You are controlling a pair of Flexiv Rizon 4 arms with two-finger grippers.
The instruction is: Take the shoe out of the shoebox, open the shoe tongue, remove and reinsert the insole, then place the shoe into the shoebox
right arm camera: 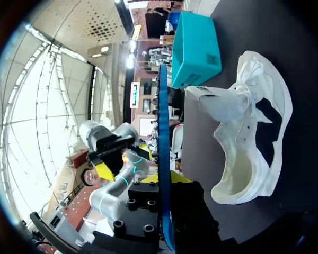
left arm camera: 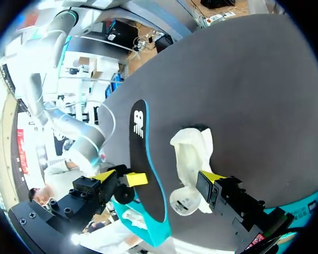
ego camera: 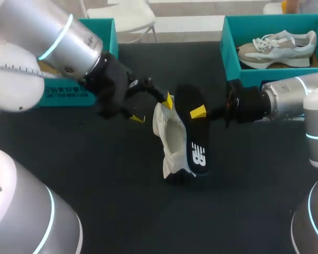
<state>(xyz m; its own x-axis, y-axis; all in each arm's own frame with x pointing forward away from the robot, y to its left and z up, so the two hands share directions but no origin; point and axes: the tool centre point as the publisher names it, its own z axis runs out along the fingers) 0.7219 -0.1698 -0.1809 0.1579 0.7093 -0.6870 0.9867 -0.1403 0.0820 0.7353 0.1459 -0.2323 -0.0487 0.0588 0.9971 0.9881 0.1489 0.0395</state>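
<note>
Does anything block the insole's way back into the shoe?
Nothing visible: the insole, in the right gripper, stands beside the shoe, whose opening is clear; the left gripper is at one end.

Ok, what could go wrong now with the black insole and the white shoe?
The right gripper pinches the insole toward one end, so its long free part might bend or miss the opening of the white shoe. The left gripper is open, with only one fingertip by the shoe, so it may slide or tip over on the table if pushed. The two grippers are also close together and could bump.
</note>
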